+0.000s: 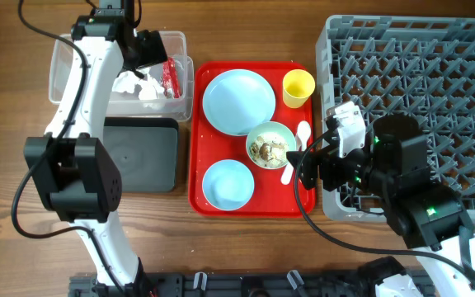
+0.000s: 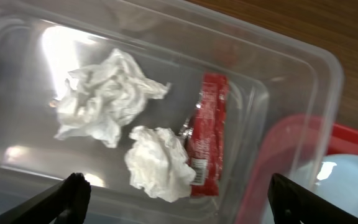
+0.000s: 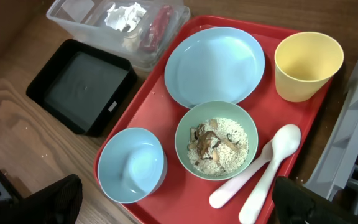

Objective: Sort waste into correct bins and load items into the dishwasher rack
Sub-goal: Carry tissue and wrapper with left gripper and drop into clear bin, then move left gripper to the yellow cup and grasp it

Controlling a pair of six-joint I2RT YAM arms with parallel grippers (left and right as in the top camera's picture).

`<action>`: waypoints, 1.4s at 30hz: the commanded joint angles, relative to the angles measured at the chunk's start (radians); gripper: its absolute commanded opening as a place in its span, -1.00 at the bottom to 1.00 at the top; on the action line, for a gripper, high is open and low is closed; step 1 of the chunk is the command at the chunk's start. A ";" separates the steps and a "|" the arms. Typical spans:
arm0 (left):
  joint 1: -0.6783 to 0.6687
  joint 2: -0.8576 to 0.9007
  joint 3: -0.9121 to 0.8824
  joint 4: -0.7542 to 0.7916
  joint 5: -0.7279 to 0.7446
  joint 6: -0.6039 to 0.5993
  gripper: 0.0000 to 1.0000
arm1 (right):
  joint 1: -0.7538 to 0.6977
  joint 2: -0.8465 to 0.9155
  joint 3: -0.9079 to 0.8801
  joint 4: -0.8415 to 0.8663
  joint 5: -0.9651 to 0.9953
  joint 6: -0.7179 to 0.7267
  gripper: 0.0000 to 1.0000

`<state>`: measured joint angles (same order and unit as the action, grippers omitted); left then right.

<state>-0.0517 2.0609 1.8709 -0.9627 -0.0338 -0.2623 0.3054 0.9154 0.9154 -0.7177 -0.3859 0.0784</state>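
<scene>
In clear tub (image 2: 303, 68): tissue wads (image 2: 104, 99) x2, wrapper (image 2: 207, 134) just beside; its print too blurred to read. L gripper (image 2: 178, 182) above tub, fingers wide, empty. R gripper (image 3: 178, 186) over red tray (image 3: 166, 121), wide, empty. On red tray: plate (image 3: 215, 65), green bowl (image 3: 180, 140) w/ rice scraps (image 3: 225, 155), blue bowl (image 3: 132, 165), cup (image 3: 308, 62), spoons (image 3: 272, 152) x2. Black tray (image 3: 82, 84) sticker illegible. Rack (image 1: 419, 74) beside red tray.

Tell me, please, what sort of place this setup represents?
Likely a mock canteen dish-clearing station: a red tray of dishes, one bowl holding food scraps, sits beside a grey dishwasher rack, with a clear tub of tissue and a black tray nearby.
</scene>
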 commanded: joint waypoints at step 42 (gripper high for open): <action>-0.479 0.034 0.061 0.127 0.269 0.076 0.96 | -0.006 -0.389 0.023 -0.127 0.352 0.369 0.99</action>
<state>-0.5140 2.0571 1.9072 -0.8467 0.2409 -0.1810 0.3054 0.5331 0.9211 -0.8337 -0.0574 0.4309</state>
